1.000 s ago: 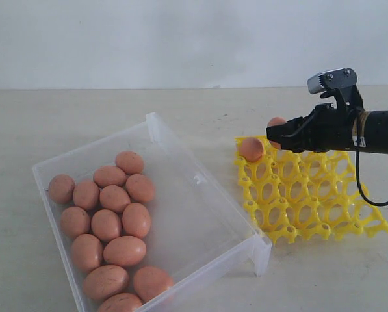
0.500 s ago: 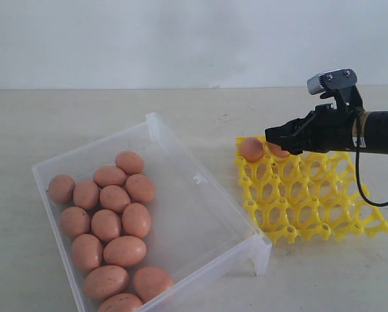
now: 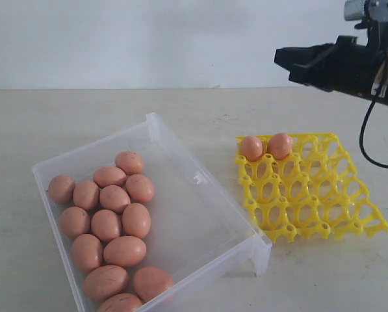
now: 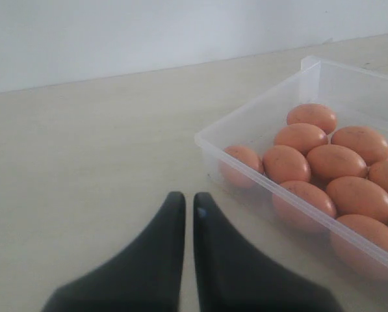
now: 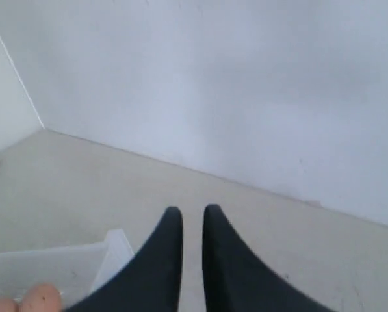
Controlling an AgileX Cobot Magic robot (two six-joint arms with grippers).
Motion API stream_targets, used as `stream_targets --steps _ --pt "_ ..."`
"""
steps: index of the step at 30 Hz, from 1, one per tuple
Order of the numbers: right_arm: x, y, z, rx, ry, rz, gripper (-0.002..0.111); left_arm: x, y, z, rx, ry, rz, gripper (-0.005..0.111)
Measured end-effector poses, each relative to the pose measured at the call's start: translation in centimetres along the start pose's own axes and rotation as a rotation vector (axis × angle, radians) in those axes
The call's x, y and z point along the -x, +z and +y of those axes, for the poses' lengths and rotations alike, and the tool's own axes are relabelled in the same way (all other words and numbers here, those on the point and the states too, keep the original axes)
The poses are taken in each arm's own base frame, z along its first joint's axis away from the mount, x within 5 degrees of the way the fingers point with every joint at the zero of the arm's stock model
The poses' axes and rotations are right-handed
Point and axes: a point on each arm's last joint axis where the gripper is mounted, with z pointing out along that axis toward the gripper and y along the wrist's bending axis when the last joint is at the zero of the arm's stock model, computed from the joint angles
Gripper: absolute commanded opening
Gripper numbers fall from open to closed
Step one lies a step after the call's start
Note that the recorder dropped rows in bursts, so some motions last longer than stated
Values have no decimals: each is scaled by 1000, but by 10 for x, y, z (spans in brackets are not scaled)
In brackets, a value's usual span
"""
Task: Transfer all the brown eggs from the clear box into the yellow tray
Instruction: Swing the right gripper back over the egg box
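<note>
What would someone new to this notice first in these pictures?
A heap of brown eggs crowds one side of the clear box, at left. To its right lies the bright yellow tray, two eggs side by side in its far left corner. The right gripper hangs high above it, empty.

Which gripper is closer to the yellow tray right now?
Right. The right gripper hangs in the air above the yellow tray's far side. The left gripper sits low, just short of the clear box, outside the exterior view.

Exterior, left wrist: shared clear box (image 3: 194, 214)
</note>
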Motion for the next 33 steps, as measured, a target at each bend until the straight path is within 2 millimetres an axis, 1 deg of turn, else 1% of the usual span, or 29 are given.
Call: stream_targets --steps 3,5,6,8,10,11,13,14,16,18,20,23,25,27,28,30,33 --pt "16 -3 14 40 -35 -20 0 0 0 0 0 0 0 4" --pt "18 1 27 95 -29 16 0 0 0 0 0 0 0 4" --pt "16 6 36 133 -15 66 0 0 0 0 0 0 0 4" --pt "7 18 60 213 -27 232 0 0 0 0 0 0 0 4" --pt "1 32 89 292 -69 383 0 0 0 0 0 0 0 4" --pt "-1 41 112 348 -83 437 0 0 0 0 0 0 0 4" --pt "-1 51 147 433 -89 476 0 0 0 0 0 0 0 4" --pt "-3 55 175 501 -104 494 0 0 0 0 0 0 0 4" --pt "-5 59 212 577 -112 512 0 0 0 0 0 0 0 4" --pt "-13 59 242 594 -130 534 0 0 0 0 0 0 0 4" --pt "-19 61 256 546 -181 534 0 0 0 0 0 0 0 4" --pt "-23 67 254 414 -289 500 0 0 0 0 0 0 0 4" --pt "-22 71 245 322 -398 469 0 0 0 0 0 0 0 4" --pt "-15 72 235 212 -493 432 0 0 0 0 0 0 0 4" --pt "-9 71 230 146 -541 410 0 0 0 0 0 0 0 4" --pt "10 65 220 -2 -633 352 0 0 0 0 0 0 0 4" --pt "39 48 206 -258 -821 290 0 0 0 0 0 0 0 4"
